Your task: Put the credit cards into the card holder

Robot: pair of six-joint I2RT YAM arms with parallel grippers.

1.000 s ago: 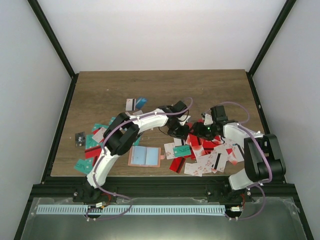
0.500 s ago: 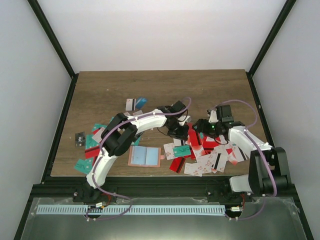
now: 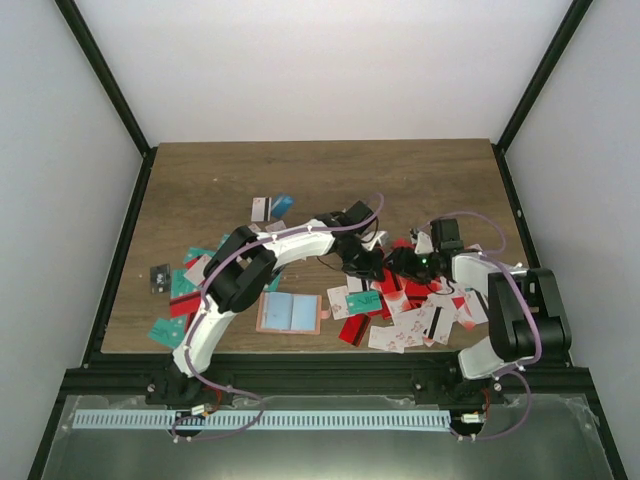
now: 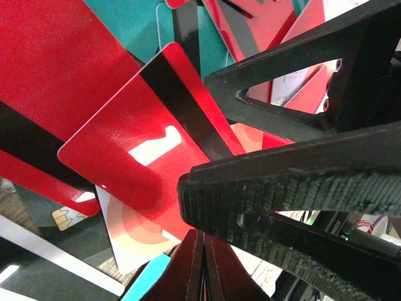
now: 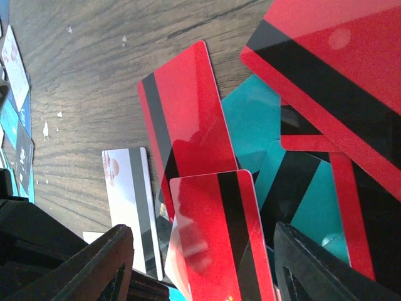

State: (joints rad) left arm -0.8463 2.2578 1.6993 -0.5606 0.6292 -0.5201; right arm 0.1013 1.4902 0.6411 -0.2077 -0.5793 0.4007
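Currently, nearest my bases, the card holder (image 3: 290,312) lies opened flat on the table (image 3: 330,170), pale blue lining up. It sits between my two arms, just left of the main heap. The credit cards (image 3: 410,318) form an overlapping heap of red, white and teal in front of my right arm. A smaller group of cards (image 3: 182,290) lies left of the card holder, well apart from the heap.

Beyond the holder, my left gripper (image 3: 368,265) is down at the heap's far left edge, fingers (image 4: 282,200) closed together. A red sliver shows at their root; I cannot tell whether it is a card in the grip. My right gripper (image 3: 400,262) sits close beside the left one. Its fingers (image 5: 94,263) stand apart, straddling a red striped card (image 5: 216,244) without clamping it.

Farthest, a pair of cards (image 3: 272,207), one white and one blue, lies alone on the wood
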